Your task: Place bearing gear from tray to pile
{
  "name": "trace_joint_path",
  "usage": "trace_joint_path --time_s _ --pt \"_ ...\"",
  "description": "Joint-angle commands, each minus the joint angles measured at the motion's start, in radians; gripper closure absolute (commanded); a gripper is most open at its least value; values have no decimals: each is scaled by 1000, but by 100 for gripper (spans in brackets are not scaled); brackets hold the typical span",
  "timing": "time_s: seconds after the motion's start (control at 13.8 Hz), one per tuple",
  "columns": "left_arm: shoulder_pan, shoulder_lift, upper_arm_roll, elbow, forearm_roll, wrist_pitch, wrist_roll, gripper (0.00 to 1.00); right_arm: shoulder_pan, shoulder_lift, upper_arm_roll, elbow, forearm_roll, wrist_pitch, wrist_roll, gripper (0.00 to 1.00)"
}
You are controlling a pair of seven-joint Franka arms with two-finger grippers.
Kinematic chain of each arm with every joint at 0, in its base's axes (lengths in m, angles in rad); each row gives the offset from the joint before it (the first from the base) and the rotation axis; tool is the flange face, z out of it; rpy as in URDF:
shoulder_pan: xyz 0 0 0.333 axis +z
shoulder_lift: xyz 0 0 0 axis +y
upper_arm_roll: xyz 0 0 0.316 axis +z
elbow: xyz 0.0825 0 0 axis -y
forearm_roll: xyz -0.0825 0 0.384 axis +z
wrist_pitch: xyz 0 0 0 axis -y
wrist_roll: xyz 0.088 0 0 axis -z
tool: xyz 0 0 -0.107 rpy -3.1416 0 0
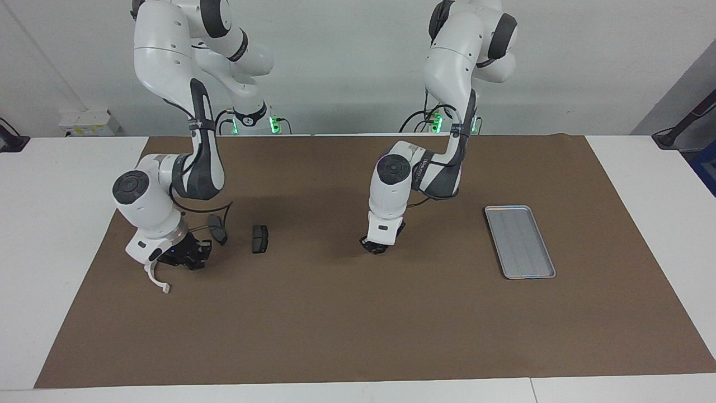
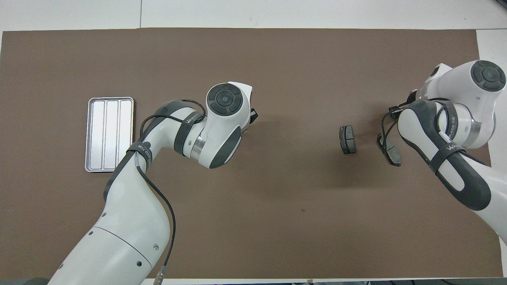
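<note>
**Both grippers low over the mat; bearing gear not identifiable**

The left gripper (image 1: 376, 247) hangs just above the brown mat (image 1: 358, 324) near the table's middle, well apart from the tray (image 1: 520, 242). Whether its fingertips pinch a small part cannot be told. In the overhead view only a bit of this gripper (image 2: 252, 116) shows past the wrist.

The right gripper (image 1: 187, 256) is partly open, most likely stopped on something between its fingers, low over the mat at the pile. Just beside it lies the white bracket (image 1: 156, 278), farther from the robots. One dark pad (image 1: 217, 228) lies just nearer to the robots than the gripper; a second dark pad (image 1: 260, 238) sits beside that, toward the table's middle.

The tray lies flat beside the left arm, its ridged floor bare. No bearing gear can be made out on the tray or in the pile.
</note>
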Motion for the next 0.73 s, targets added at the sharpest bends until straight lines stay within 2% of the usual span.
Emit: trace_joint_path --time_s 0.0,0.07,0.22,0.29,0.44,0.65 --pt "-13 -8 12 -23 16 22 -26 40 -10 -4 11 -10 -14 26 10 96" --pt "-13 -9 14 -17 17 6 -25 0 -10 -2 11 -7 -14 26 24 71" --pt "2 -15 14 -1 25 -17 -19 0 -9 -2 13 -6 -14 26 42 63" --pt "19 -41 14 -2 26 -29 -16 0 -3 -4 13 -3 -12 25 56 50" --pt "67 -94 12 3 28 -86 -7 0 19 -13 20 28 -12 -3 117 46" --pt "123 -167 12 -7 28 -130 13 0 126 -34 22 175 -6 -168 275 46"
